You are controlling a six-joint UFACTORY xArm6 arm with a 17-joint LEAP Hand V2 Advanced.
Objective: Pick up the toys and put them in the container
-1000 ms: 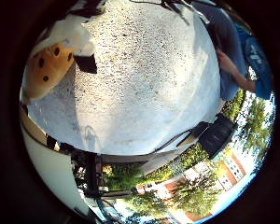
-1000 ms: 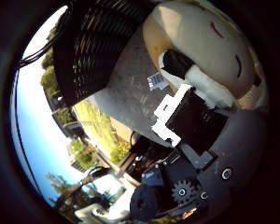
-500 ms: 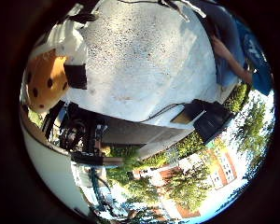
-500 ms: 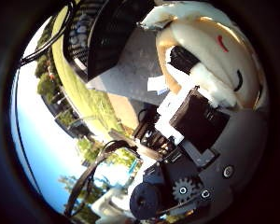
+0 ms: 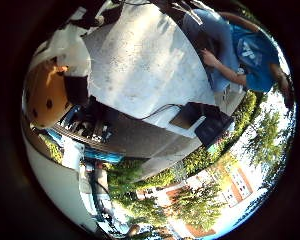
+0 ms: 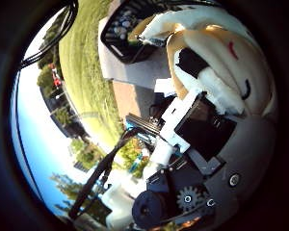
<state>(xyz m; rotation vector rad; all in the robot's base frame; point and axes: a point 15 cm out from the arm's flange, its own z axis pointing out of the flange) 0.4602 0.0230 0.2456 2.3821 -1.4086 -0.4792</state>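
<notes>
the soft cream and tan surface with red and black marks point(image 6: 231, 62) is the palm skin of the white and black robot hand point(image 6: 197, 130), filling much of the thumb-side view.

no toy is showing in the hand. from the little-finger side the hand's soft skin is showing as an orange, dark-spotted bulge.

the black mesh container with small things inside point(image 6: 130, 29) is standing on the pale grey speckled table point(image 5: 140, 60).
</notes>
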